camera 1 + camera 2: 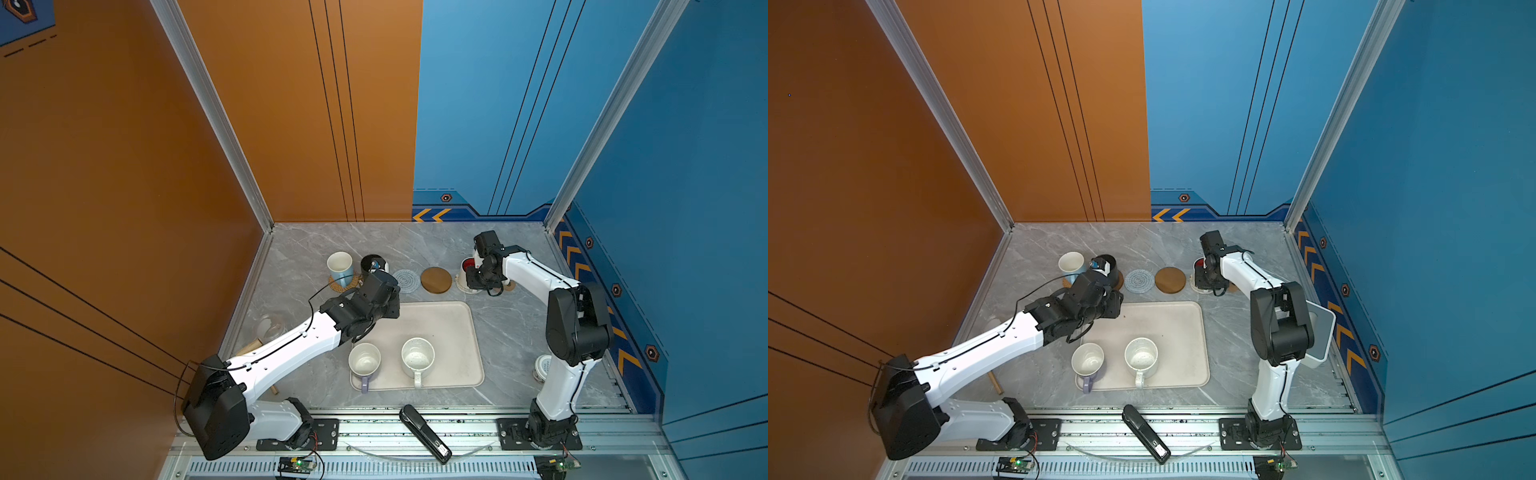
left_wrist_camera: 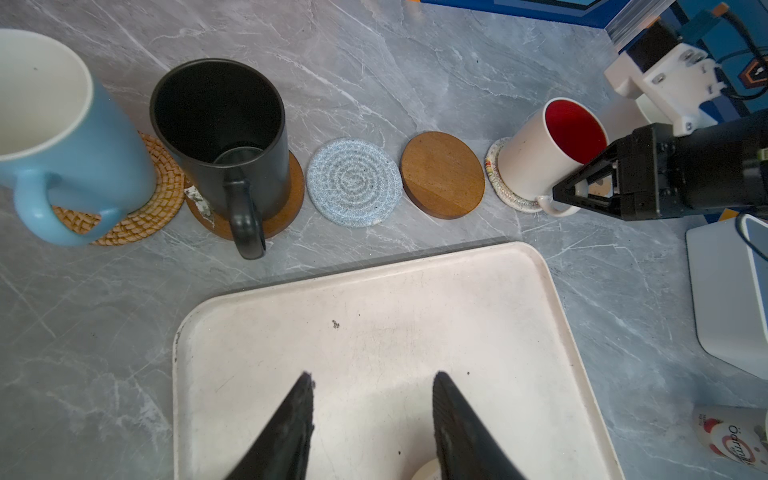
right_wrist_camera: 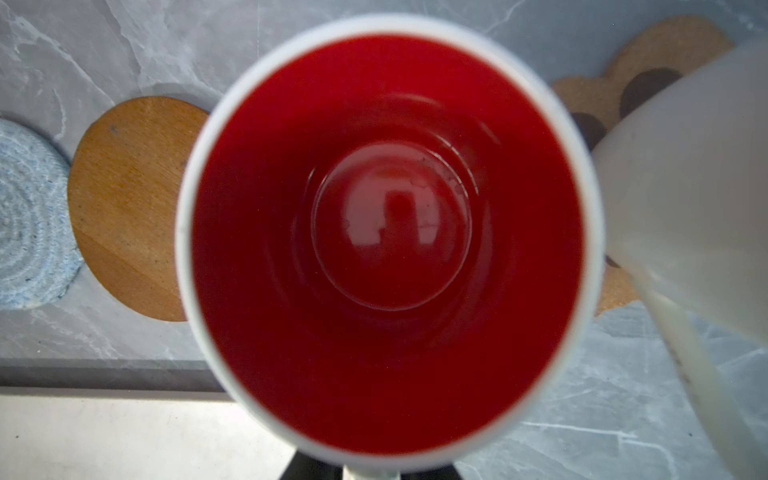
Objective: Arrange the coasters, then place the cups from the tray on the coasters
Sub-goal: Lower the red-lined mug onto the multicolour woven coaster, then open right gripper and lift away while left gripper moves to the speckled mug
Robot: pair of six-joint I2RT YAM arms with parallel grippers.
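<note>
We count 4 of 6 cups down. Taking the tray [image 1: 449,328] as dial centre in a top view, the coaster row runs along its 12 o'clock edge.

- **10–11:** light blue mug [image 2: 83,137] on the rattan coaster [image 2: 162,187], and black mug [image 2: 266,174] on a wooden coaster [image 2: 293,199].
- **12:** grey-blue coaster [image 2: 354,182] and 2nd wooden coaster [image 2: 442,174], both bare.
- **1:** red-inside mug [image 2: 536,162] on the whitish coaster [image 2: 498,183]. Just past it the plain white mug [image 3: 685,208] looks set on the paw coaster [image 3: 665,50], tho the arm hides most of it.

Left to do: lavender mug [image 1: 364,361] at 7 and speckled mug [image 1: 417,354] at 6, both on the tray. We judge the 2 bare coasters are for them.

Left gripper [image 2: 372,376] hangs over the tray, jaws apart, nothing btwn. Right gripper [image 2: 561,195] sits at the red-inside mug's handle. Gripping or letting go, we can't tell.
</note>
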